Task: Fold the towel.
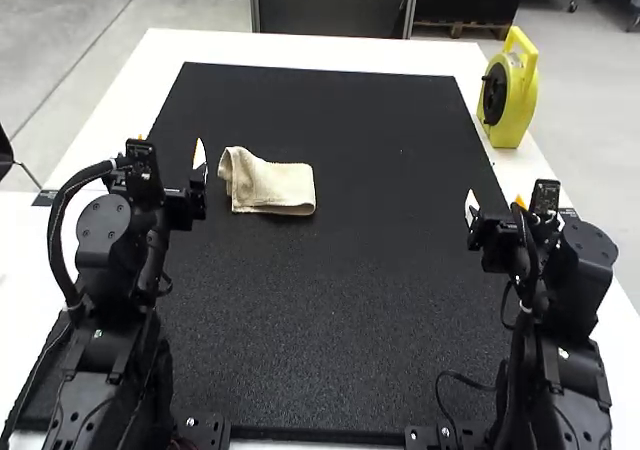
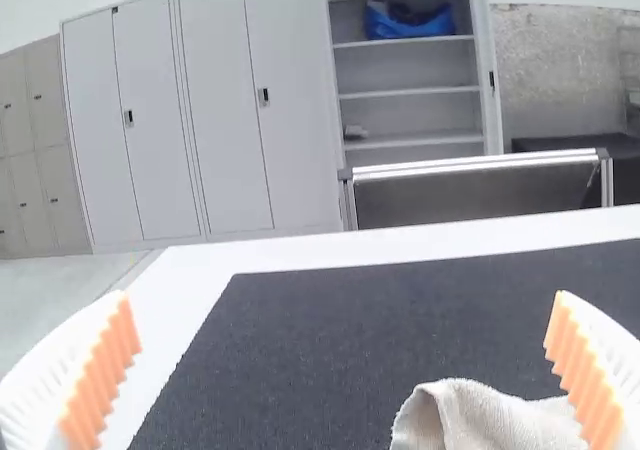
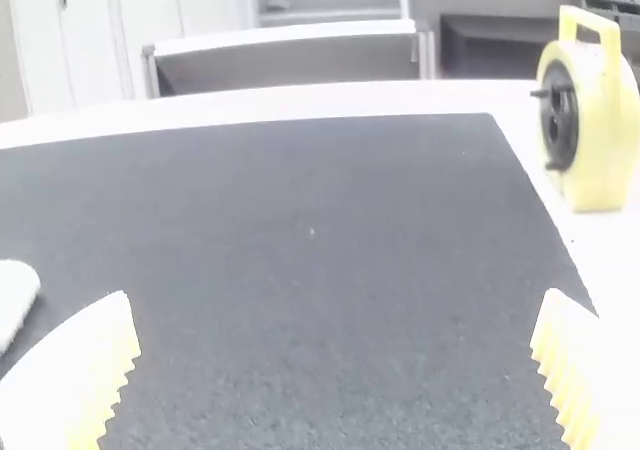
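Just right of the left gripper [image 1: 170,148]: 1 towel [image 1: 272,185]

Left gripper: nearer of 2, fingers wide apart, 0 held. Towel: loosely folded, curled end towards that gripper, long axis running rightward from it. Right gripper [image 1: 497,205]: well apart from the cloth, fingers wide, 0 held. Beyond it: 1 yellow reel [image 1: 520,90].

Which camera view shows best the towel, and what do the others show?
The high view: the whole towel is visible on the black mat, nothing covering it. The left wrist view shows part, with a curled edge, cut by the frame; the right wrist view, a small rounded end.
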Controlling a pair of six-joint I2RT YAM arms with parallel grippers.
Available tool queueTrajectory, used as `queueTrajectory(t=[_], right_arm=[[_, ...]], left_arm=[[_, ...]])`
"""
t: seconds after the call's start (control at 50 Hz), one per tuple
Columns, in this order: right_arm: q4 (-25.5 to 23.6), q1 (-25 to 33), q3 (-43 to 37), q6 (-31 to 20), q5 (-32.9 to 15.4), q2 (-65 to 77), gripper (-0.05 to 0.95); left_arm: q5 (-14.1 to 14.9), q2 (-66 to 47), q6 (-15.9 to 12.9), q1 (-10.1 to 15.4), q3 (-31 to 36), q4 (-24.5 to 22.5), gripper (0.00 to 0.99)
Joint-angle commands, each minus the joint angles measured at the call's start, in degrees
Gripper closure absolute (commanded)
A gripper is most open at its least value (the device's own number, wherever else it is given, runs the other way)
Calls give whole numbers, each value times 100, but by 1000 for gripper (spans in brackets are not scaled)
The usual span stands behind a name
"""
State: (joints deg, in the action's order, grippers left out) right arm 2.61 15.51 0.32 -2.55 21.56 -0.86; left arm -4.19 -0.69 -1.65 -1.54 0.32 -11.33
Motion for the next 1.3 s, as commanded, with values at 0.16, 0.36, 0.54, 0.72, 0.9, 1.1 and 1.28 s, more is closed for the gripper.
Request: queueTrajectory(t=[0.16, 0.36, 0.54, 0.72, 0.9, 1.1, 1.28], right_arm=[[-437, 14, -23, -589, 129, 86, -13], [-446, 14, -23, -607, 129, 86, -13], [-455, 58, -32, -651, 111, 86, -13], [-455, 58, -23, -651, 76, 95, -13], [-455, 58, -23, -651, -117, 86, -13], [-437, 66, -32, -624, -469, 86, -15], [-419, -268, -32, -580, -653, 78, -13]], left_arm=[[-293, 78, 191, -4, -14, 720, 36], [-214, 78, 314, 5, -14, 1001, 36], [-214, 78, 314, 5, -14, 1001, 36], [-214, 78, 314, 5, -23, 1001, 36], [-214, 78, 314, 5, -14, 1001, 36], [-214, 78, 314, 5, -14, 1010, 36], [-214, 78, 314, 5, -14, 1010, 36]])
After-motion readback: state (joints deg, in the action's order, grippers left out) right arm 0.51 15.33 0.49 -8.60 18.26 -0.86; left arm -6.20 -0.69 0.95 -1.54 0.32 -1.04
